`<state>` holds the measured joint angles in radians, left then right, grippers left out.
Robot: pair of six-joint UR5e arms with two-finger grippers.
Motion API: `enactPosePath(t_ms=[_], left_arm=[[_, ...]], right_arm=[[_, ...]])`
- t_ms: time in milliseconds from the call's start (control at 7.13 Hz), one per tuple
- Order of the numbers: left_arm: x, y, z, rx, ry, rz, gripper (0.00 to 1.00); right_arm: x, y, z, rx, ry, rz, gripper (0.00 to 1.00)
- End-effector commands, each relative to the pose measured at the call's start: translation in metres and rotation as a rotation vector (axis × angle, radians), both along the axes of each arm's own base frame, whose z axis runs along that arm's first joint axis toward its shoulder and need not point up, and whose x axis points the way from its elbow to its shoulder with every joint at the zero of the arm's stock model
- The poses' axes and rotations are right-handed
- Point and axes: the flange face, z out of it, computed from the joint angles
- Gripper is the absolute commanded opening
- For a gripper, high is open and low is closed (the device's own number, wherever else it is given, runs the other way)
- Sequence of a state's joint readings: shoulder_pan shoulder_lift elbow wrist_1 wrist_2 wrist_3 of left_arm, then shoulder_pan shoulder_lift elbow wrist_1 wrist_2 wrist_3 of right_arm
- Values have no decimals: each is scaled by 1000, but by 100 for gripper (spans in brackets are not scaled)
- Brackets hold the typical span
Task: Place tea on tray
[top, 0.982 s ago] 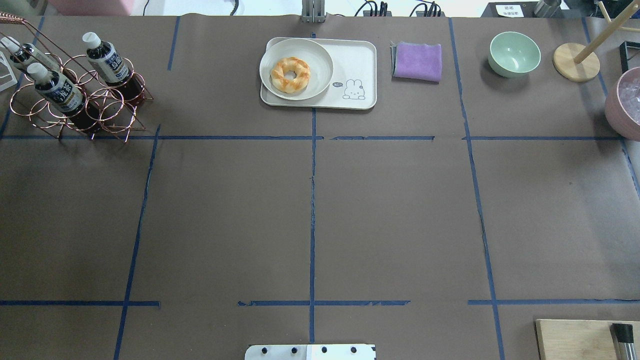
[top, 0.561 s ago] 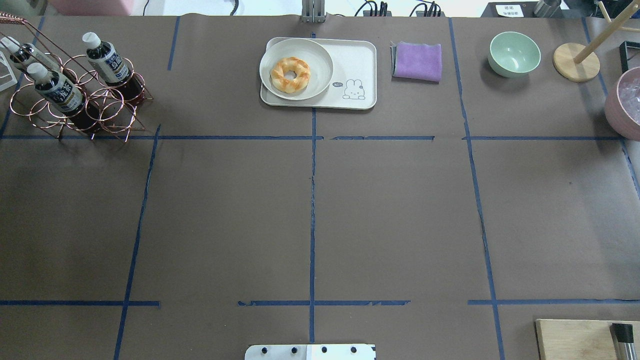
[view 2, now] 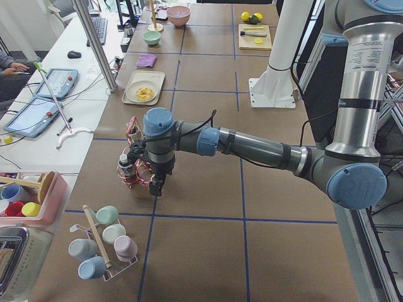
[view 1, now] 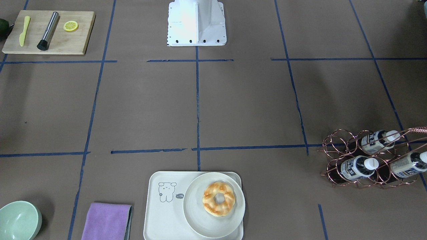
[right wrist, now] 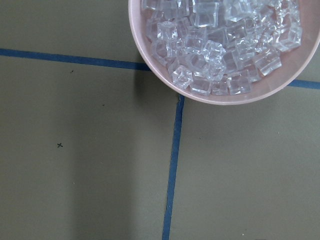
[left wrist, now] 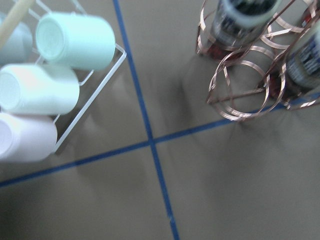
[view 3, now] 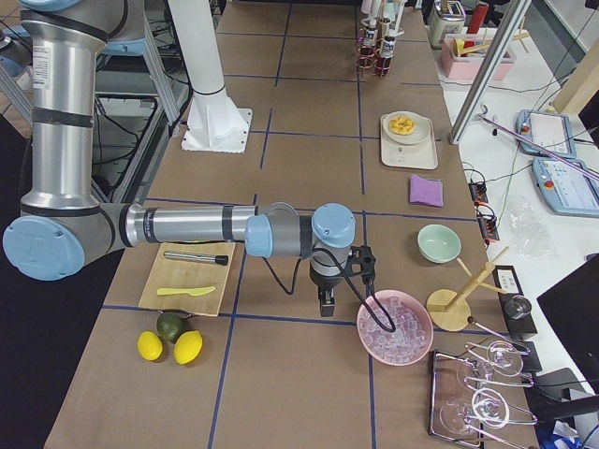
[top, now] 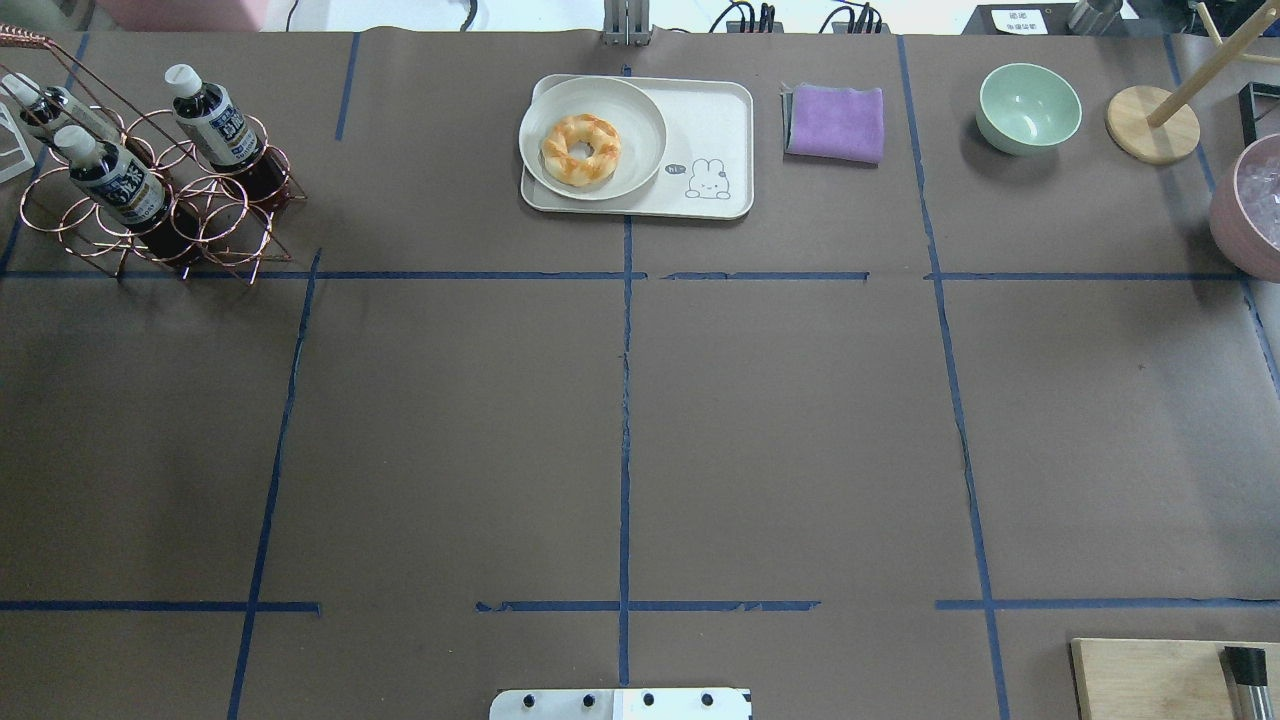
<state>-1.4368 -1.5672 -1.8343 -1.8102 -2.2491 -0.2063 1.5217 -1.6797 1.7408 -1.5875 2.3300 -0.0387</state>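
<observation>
Three tea bottles stand in a copper wire rack (top: 170, 215) at the table's far left; the nearest to the tray is one tea bottle (top: 210, 115) (view 1: 358, 166). The cream tray (top: 715, 120) (view 1: 160, 216) lies at the far middle and carries a round plate (top: 640, 140) with a donut (top: 580, 148); its bear side is bare. My left gripper (view 2: 154, 187) hangs just beside the rack (view 2: 131, 171); it is open. My right gripper (view 3: 324, 307) hangs beside a pink ice bowl (view 3: 370, 348); it is open. The left wrist view shows rack and bottles (left wrist: 240, 20) at top right.
A purple cloth (top: 835, 122), a green bowl (top: 1028, 105) and a wooden stand (top: 1152, 122) lie right of the tray. The pink ice bowl (right wrist: 280, 90) sits at the right edge. A cutting board (view 1: 76, 46) is near the base. A mug stand (left wrist: 75, 40) is left of the rack.
</observation>
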Motion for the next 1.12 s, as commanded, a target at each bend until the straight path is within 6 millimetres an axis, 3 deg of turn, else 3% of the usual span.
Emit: enactPosePath(t_ms=[0, 280, 561, 982], left_arm=[[41, 26, -12, 146, 100, -167, 100], [91, 20, -34, 186, 144, -298, 100], [145, 23, -34, 212, 133, -428, 89], [158, -6, -46, 260, 130, -516, 80]], right_arm=[[0, 0, 1, -1, 0, -1, 100], [0, 0, 1, -2, 0, 0, 100], [0, 0, 1, -2, 0, 0, 100], [0, 0, 1, -2, 0, 0, 100]])
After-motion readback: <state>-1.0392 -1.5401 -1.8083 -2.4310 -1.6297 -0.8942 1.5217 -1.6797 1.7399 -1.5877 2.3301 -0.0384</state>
